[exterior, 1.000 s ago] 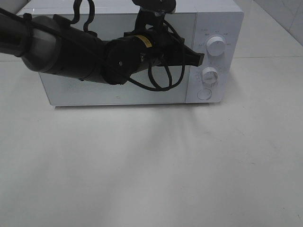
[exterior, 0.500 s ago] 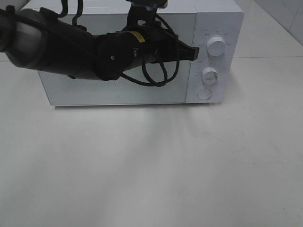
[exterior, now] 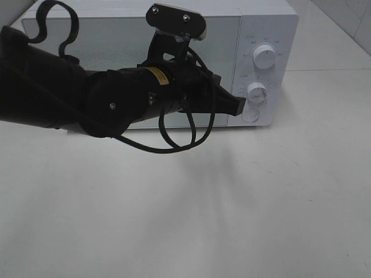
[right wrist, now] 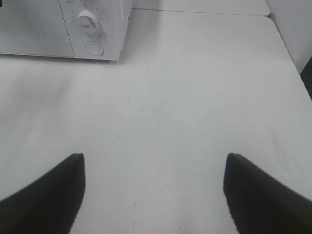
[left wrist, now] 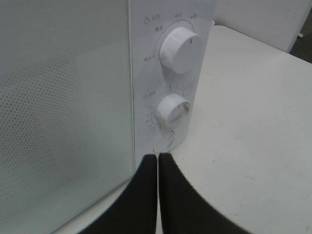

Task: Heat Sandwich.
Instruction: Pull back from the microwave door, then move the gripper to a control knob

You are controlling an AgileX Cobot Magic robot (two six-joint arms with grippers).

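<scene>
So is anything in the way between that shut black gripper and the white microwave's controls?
Nothing visible does. The shut left gripper is well above and in front of the white microwave's round button, under the lower white dial, with only air between.

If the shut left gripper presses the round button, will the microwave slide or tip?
Tipping seems unlikely: the microwave is wide, boxy, and the round button sits low. Slight sliding is possible on the smooth white table.

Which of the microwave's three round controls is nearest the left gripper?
The upper knob, above the lower knob and flat button; the shut left gripper is near its height.
</scene>
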